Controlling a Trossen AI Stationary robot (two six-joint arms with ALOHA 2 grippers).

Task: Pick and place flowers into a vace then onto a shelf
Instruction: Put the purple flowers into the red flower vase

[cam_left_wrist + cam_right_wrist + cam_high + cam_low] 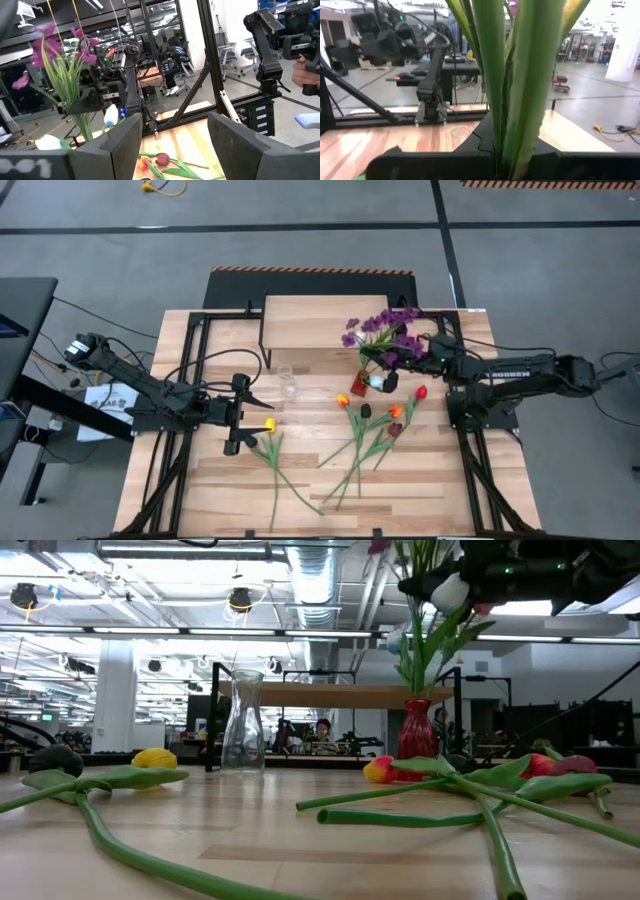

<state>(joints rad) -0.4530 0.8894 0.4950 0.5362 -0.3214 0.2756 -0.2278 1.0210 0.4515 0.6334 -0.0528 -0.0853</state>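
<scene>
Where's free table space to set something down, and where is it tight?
Free: the left strip of the table, left of the yellow tulip, and the shelf top's left half. Crowded: the loose tulips right of centre, and around the red vase and clear vase.

1. White capital letters reading "TROSSEN" run along the dark right arm (510, 373), seen from above; the first letter is partly hard to make out.
2. A paper sheet (108, 397) lying beside the table's left edge carries dark print, too small to read.
3. In the left wrist view, pale rounded marks on the dark pincer body (30, 164) look like parts of letters or digits, cut off and unreadable.
</scene>
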